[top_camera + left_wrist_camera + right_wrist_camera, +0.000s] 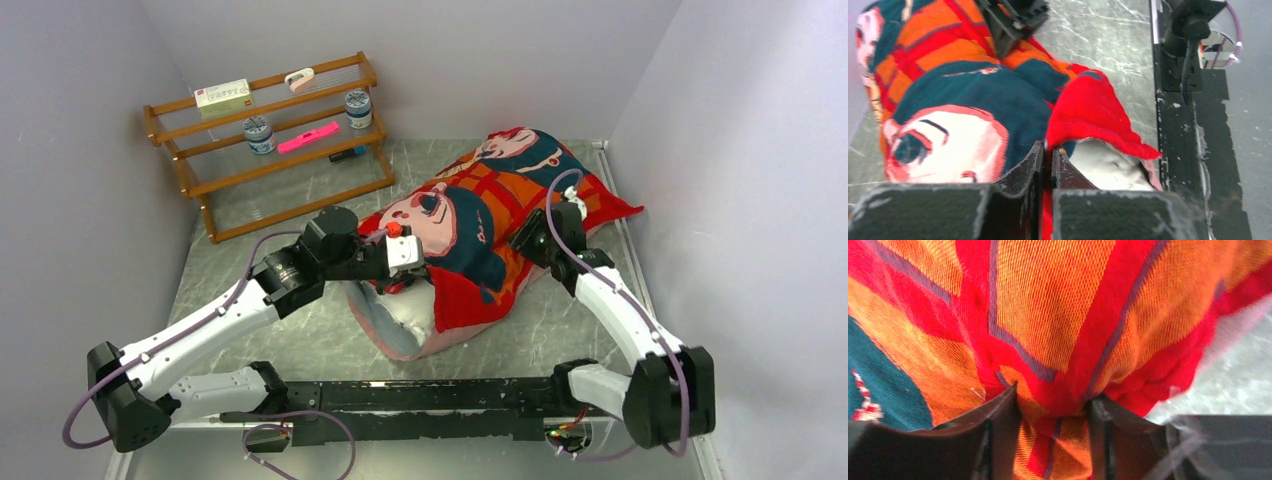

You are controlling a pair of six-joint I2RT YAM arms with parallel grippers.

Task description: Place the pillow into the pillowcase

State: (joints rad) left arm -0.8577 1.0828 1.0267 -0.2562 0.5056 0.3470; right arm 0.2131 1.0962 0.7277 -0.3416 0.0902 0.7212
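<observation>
The grey marbled worktop [300, 330] is carrying everything, and the red pillowcase [480, 215] with the teal-haired faces is lying across the middle of the top view, running from the upper right down to the lower centre. The white pillow [405, 325] is sitting mostly inside it. Only one plump end is showing out of the open mouth at the lower centre, where the pale pink reverse of the hem is folded back.

The left fingers [1025, 167] are pressing almost together, pinching the red hem at the left side of the mouth, just beside the bare pillow corner. The right fingers [1000, 415] are standing at a middle width, on the right flank of the case. A gathered fold of orange and red cloth is filling the gap between them, so I am judging that they are gripping it.

The step in hand, as I am reading it, is drawing the case over the last exposed end. To do it well, the left fingers should be pulling the hem toward the bottom of the top view. Meanwhile the right fingers should be holding cloth only, not the pillow under it, or the filling will be dragging along with the case.
</observation>
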